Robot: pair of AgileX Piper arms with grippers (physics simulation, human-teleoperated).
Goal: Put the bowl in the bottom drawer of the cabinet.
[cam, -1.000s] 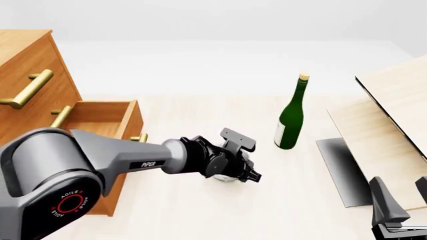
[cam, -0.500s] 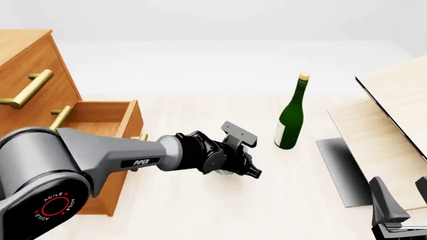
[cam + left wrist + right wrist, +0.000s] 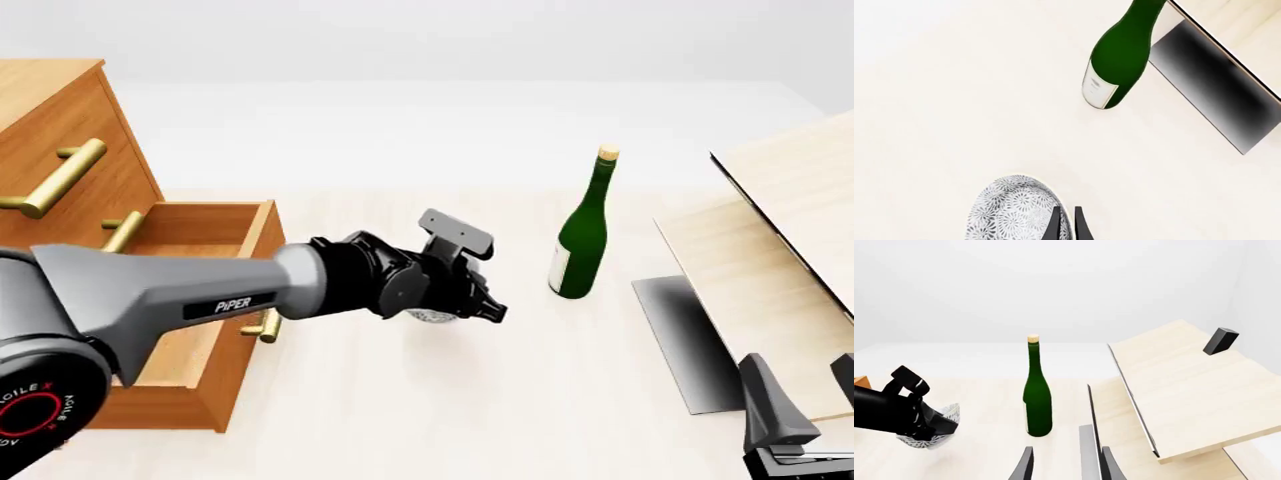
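Note:
The small white speckled bowl [image 3: 1011,212] hangs off the table with my left gripper [image 3: 1066,226] shut on its rim. In the front view only a sliver of the bowl [image 3: 430,317] shows beneath the left gripper [image 3: 489,309], a little right of the open bottom drawer [image 3: 200,238] of the orange-brown cabinet [image 3: 54,130]. The right wrist view also catches the bowl [image 3: 933,441] under the left gripper [image 3: 915,416]. My right gripper [image 3: 805,395] rests low at the front right, open and holding nothing.
A green bottle [image 3: 581,240] stands upright right of the bowl. Pale wooden boards [image 3: 787,230] slope at the right above a dark panel [image 3: 683,340]. A small black block [image 3: 1221,340] sits on the upper board. Brass handles [image 3: 60,175] jut from the upper drawers.
My left arm has risen and drawn back toward the left with the bowl in its grip, nearer the open drawer. The right arm has not moved.

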